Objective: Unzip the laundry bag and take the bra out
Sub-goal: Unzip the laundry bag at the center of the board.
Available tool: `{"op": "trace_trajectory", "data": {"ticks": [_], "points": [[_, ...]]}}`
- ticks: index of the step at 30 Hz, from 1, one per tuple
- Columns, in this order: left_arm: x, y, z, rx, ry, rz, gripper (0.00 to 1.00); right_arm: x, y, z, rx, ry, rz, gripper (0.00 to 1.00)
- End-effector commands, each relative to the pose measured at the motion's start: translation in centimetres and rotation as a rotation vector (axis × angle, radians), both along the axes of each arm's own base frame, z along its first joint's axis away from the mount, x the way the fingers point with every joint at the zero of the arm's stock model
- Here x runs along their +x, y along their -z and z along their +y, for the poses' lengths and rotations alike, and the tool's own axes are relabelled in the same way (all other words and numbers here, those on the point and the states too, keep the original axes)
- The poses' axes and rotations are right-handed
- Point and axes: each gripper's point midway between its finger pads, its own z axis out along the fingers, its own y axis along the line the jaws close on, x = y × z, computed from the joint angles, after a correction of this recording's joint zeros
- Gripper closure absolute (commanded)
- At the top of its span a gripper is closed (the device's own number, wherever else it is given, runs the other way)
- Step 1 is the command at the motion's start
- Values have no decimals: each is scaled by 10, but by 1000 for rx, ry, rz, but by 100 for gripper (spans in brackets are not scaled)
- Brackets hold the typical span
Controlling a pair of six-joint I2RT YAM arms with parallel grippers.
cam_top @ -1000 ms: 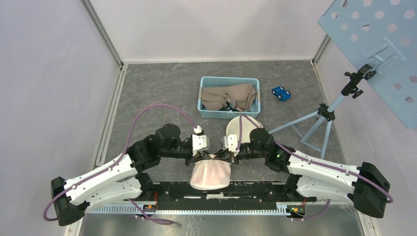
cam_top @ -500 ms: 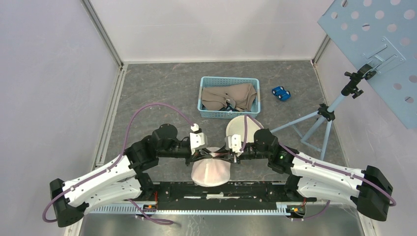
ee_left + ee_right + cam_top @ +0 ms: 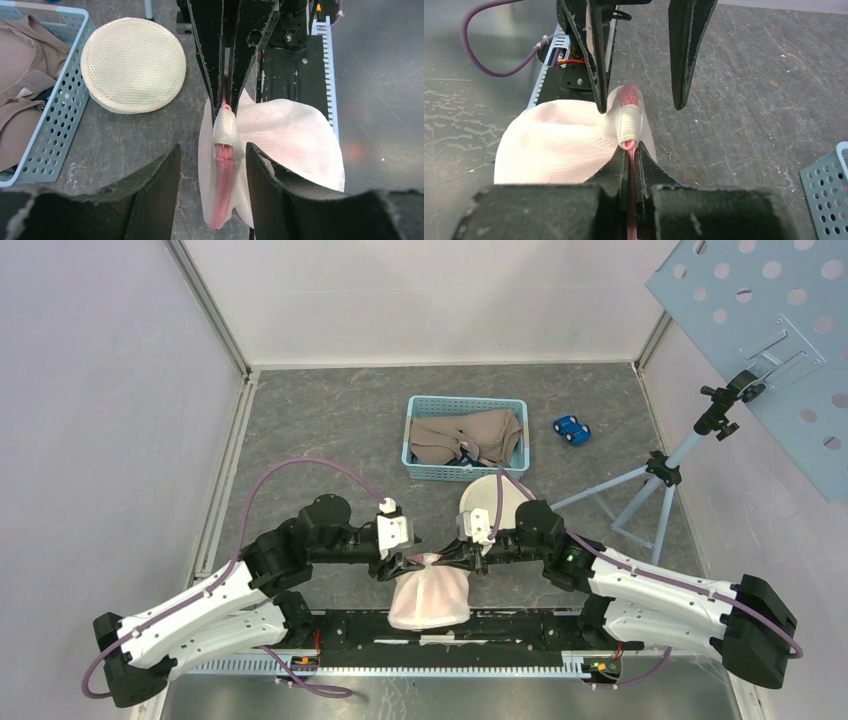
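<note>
Right wrist view: right gripper (image 3: 630,151) pinches the pink zipper (image 3: 223,175) of the laundry bag (image 3: 554,142); left gripper (image 3: 212,152) stands open; bag looks closed, bra not out.

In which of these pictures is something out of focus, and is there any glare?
Left wrist view: the fingers of the left gripper are blurred at the bottom, the laundry bag is sharp, and the metal surface at right shows a soft reflection. Right wrist view: the fingers of the right gripper are blurred. Top view: even light, nothing blurred.
</note>
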Motion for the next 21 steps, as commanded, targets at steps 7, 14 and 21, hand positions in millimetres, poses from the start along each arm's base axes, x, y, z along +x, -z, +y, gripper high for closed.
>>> {"op": "trace_trajectory", "data": {"ticks": [7,14,21], "points": [[5,-12,2,21,28,-133,44,-2,-21,8,82,-18,86,100],[7,-12,1,34,20,-164,46,-3,-19,11,82,-22,142,100],[9,-15,-1,41,9,-193,49,-2,-15,12,63,-18,160,100]]}}
